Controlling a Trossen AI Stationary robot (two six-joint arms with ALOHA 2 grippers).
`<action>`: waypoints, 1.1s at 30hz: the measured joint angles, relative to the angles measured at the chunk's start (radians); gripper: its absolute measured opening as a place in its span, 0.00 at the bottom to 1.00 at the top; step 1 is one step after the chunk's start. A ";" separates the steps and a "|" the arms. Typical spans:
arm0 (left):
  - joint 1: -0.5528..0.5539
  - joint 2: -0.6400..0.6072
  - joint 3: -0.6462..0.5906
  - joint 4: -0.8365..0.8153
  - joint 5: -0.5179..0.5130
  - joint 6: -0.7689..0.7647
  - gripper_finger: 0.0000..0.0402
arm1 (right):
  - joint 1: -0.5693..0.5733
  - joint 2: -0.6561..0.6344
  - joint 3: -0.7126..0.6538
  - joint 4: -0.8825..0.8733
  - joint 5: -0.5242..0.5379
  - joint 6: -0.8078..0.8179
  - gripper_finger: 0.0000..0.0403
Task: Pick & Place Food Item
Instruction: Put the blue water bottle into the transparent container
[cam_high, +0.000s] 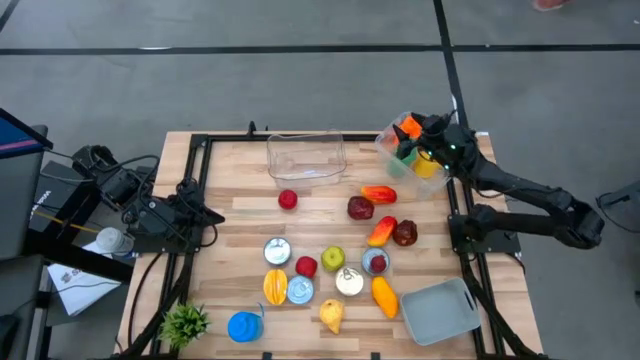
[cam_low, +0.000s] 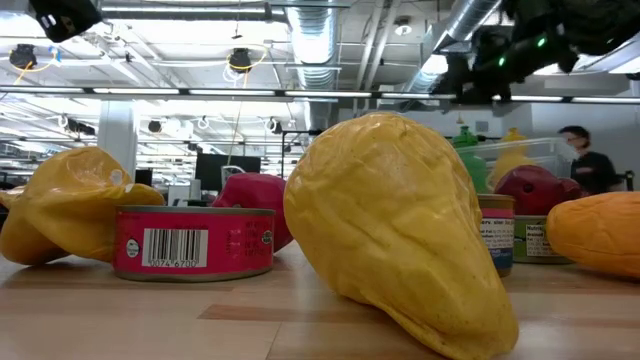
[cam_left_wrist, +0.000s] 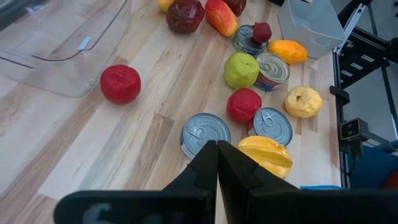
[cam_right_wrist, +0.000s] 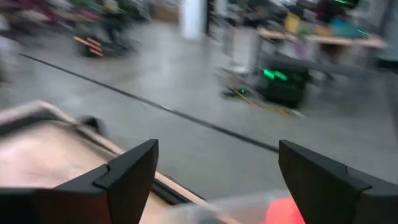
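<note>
The right claw (cam_high: 428, 140) is hanging over the clear bin (cam_high: 415, 155) at the table's (cam_high: 230, 215) far right corner, its fingers (cam_right_wrist: 124, 171) spread wide with nothing between them. From above, its tips are merging with the orange, green and yellow food inside that bin, so whether they are touching any of it is hard to tell. Its own wrist camera is showing a blurred orange patch (cam_right_wrist: 286, 211) below the fingers and the floor beyond. Nearer than this claw, the remaining fruit and cans are lying scattered, including a yellow pear-shaped piece (cam_low: 400, 230) that is blocking the middle of the low view. The left claw (cam_left_wrist: 216, 180), pressed together and empty, is waiting over the table's left edge, facing a red apple (cam_left_wrist: 120, 83).
</note>
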 joint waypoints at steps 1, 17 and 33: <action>0.000 0.000 0.000 0.000 -0.003 0.000 0.00 | 0.022 -0.023 0.001 0.005 -0.027 0.000 0.82; 0.000 0.000 0.000 0.000 -0.007 0.005 0.00 | 0.744 0.383 0.280 0.069 -0.094 -0.112 0.85; 0.000 0.000 0.000 0.000 -0.006 0.006 0.00 | 0.995 1.093 1.001 0.085 -0.218 -0.185 0.85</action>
